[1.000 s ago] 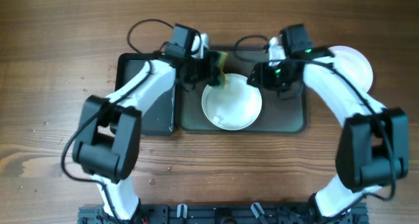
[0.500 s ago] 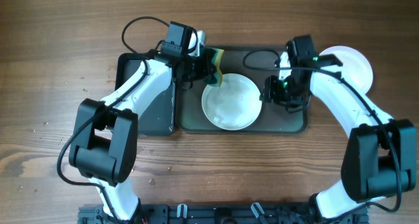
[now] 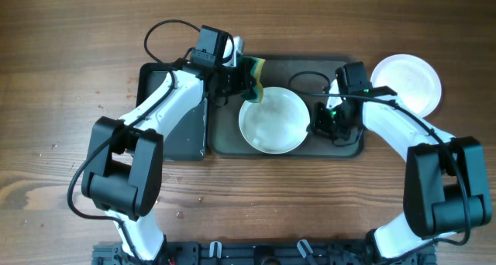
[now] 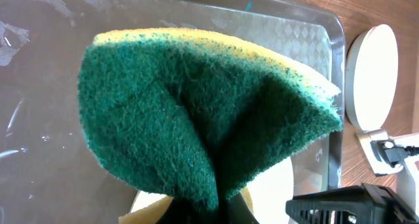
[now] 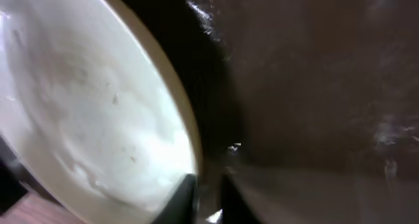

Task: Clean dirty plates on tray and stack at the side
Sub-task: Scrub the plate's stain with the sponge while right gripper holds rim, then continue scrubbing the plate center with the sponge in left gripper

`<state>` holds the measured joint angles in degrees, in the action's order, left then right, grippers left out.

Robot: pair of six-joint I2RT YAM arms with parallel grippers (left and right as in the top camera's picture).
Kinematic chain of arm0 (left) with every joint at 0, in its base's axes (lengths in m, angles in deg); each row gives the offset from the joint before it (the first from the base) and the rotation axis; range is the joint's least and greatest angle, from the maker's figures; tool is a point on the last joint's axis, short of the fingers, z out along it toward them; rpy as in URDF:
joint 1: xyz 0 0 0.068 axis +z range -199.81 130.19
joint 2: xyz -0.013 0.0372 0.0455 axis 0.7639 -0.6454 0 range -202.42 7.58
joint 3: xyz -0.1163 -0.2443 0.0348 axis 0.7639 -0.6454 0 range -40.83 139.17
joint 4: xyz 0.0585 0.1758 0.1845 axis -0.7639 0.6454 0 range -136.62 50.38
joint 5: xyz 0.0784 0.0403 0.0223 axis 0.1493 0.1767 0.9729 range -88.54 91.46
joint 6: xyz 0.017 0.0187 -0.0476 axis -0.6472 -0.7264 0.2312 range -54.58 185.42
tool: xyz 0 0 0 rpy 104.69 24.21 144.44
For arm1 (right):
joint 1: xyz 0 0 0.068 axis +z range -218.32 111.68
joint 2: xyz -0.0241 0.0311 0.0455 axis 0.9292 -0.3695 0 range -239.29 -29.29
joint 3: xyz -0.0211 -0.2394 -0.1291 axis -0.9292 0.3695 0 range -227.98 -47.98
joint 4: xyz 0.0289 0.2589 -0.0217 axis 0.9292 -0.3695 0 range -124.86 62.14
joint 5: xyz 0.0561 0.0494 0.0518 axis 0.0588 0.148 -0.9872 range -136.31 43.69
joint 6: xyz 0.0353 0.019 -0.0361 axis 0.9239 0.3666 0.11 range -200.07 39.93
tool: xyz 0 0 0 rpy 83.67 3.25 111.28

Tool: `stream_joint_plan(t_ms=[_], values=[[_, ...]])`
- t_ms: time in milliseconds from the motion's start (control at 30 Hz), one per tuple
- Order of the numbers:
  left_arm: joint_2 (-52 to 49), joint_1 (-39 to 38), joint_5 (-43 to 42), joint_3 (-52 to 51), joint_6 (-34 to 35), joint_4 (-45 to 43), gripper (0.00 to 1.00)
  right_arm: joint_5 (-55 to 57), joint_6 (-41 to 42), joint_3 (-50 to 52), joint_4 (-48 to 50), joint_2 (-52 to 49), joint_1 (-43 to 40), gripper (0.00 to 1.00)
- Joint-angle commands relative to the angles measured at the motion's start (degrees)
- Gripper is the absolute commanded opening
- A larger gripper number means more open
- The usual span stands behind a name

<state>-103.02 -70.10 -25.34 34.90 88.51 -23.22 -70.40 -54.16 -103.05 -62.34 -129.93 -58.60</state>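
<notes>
Plates update: left gripper (image 3: 249, 77) is squeezing a green-and-yellow sponge (image 4: 196, 119) at the upper-left rim of one plate (image 3: 273, 124), sitting mid tray (image 3: 350, 146). Then the right gripper (image 3: 316, 125) is pinching that plate's right rim, fingers nearly together. Lastly a second plate (image 3: 411, 80) is lying on the table (image 3: 70, 79) off the tray's upper-right corner.

No readable text, labels, brands or numbers in any view; nothing legible on plate (image 3: 273, 120), tray (image 3: 353, 145) or sponge (image 4: 196, 112).
</notes>
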Motion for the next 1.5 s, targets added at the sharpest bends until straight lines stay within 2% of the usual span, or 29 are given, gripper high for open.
stream_joint_plan(t_ms=[0,300,600,700,1067,1467], values=[[1.2,-0.2,0.3,0.5,-0.2,0.0,0.04,-1.0,2.8,1.4,2.1,-1.3,0.9,0.04],[1.2,-1.1,0.8,0.5,-0.3,1.0,0.04,-0.8,7.7,1.4,11.6,-1.3,4.8,0.04],[1.1,-1.1,12.2,0.3,-1.1,8.4,0.04,1.0,7.7,1.4,11.5,-1.3,5.9,0.04],[0.6,-1.2,12.2,0.2,-3.4,7.7,0.04,1.0,7.7,1.4,11.7,-1.3,5.9,0.04],[-5.7,-2.5,10.2,0.2,-3.3,4.6,0.04,1.3,7.7,1.4,12.0,-1.3,5.9,0.04],[-8.2,-11.5,9.1,0.3,-3.1,1.0,0.04,1.4,7.7,1.4,12.7,-1.3,5.9,0.04]])
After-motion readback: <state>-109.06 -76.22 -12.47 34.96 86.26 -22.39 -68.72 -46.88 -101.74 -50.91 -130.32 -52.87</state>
